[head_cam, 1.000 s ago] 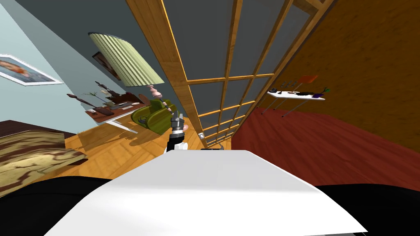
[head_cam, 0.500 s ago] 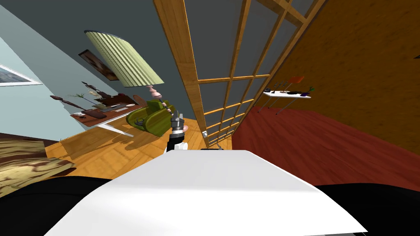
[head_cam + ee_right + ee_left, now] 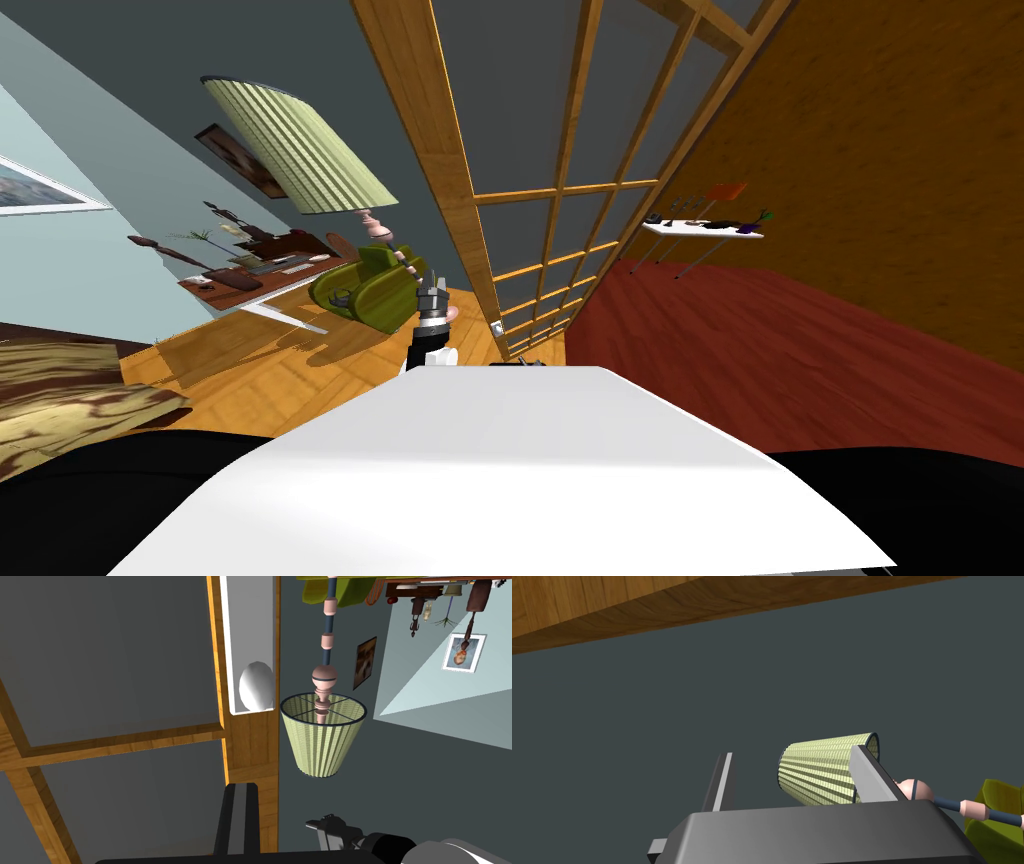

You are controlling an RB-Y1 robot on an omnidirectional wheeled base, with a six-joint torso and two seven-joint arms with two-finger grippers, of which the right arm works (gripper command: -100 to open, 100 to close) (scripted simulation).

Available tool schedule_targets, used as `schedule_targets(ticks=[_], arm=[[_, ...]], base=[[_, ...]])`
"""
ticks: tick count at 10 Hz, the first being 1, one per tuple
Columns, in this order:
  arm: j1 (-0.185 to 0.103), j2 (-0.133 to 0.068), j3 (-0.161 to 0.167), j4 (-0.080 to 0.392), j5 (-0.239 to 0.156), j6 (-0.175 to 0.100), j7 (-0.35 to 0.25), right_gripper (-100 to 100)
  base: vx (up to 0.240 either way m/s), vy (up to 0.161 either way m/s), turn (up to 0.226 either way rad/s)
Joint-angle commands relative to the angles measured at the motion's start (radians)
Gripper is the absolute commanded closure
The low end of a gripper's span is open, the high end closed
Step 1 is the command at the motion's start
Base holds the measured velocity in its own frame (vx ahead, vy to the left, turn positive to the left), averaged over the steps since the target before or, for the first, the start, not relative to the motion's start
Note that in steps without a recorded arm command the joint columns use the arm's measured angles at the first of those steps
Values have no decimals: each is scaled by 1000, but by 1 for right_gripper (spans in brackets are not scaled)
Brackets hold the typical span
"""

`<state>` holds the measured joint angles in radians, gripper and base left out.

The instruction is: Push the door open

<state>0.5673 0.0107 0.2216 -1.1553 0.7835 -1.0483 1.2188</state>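
Tall wooden-framed door with a grid of grey panes (image 3: 540, 150) stands straight ahead, its near edge just past my hands. Left of it is a floor lamp with a ribbed pale-green shade (image 3: 290, 150), and an olive-green armchair (image 3: 365, 285) sits at the lamp's foot. Left gripper (image 3: 794, 776) is raised toward the lamp, blades spread, holding nothing. Right gripper (image 3: 240, 811) is at the door's wooden edge, possibly touching; open or closed, I cannot tell. White handle plate with round knob (image 3: 256, 686) is just beyond it.
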Motion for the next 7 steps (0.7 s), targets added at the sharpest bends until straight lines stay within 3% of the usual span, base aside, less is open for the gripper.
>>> schedule_targets(ticks=[1, 2, 5, 7], arm=[[0, 0, 0, 0, 0, 0, 0, 100], [8, -31, -3, -2, -17, -10, 0, -100], [26, -70, -10, -6, -54, -30, -1, -100], [41, -83, -15, -9, -85, -48, -1, -100]], base=[[0, 0, 0], [124, 50, -223], [117, 165, -246], [-18, 198, -250]])
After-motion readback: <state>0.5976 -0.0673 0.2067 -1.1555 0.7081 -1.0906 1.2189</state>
